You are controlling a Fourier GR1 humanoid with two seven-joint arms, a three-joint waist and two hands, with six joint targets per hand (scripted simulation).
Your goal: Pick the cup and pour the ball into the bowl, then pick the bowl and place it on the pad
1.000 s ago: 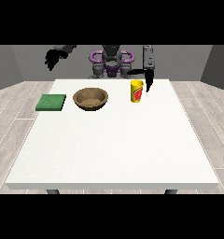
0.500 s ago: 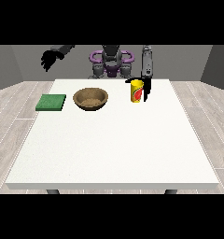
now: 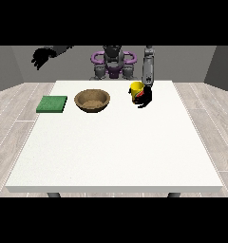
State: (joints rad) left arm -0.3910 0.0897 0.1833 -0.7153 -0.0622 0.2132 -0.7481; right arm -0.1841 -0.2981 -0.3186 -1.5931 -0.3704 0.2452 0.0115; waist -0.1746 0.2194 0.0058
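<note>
From here I can't see any ball inside the cup (image 3: 136, 89), whose right side sits behind the hand at the view's right (image 3: 144, 98), and that hand's fingers are too small to read.

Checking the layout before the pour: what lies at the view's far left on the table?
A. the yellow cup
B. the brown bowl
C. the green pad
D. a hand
C: the green pad lies leftmost on the table, with the bowl to its right and the cup further right.
</note>
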